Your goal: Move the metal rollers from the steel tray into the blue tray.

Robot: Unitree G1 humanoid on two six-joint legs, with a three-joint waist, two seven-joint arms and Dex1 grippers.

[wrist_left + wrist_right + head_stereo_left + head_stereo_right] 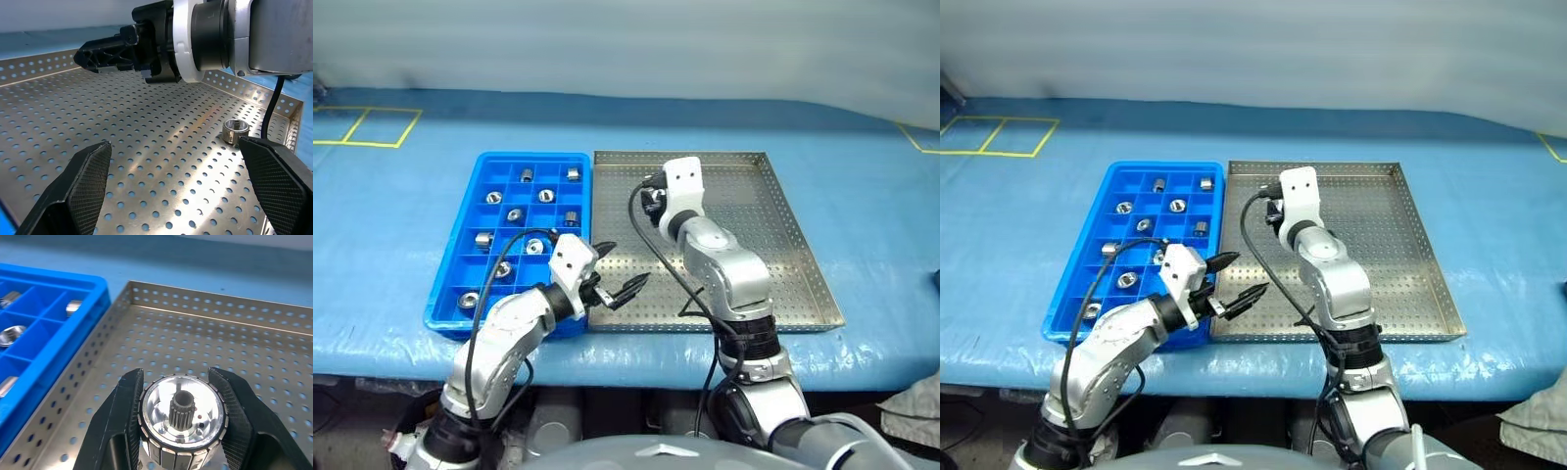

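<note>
The steel tray (783, 245) lies on the right and the blue tray (460, 264) beside it on the left. Several compartments of the blue tray hold metal rollers (545, 196). My right gripper (178, 377) is shut on a metal roller (182, 418) and holds it above the steel tray's left part, close to the blue tray's wall. In the head view that gripper (651, 203) points away from me. My left gripper (623, 266) stands open and empty over the steel tray's near left corner. One loose roller (235, 131) rests on the perforated floor just beyond a left fingertip (264, 161).
Both trays sit on a blue cloth-covered table (391, 225) with yellow tape lines (372, 125) at the far left. A black cable (661, 255) loops from my right wrist across the steel tray. The table's front edge runs just below the trays.
</note>
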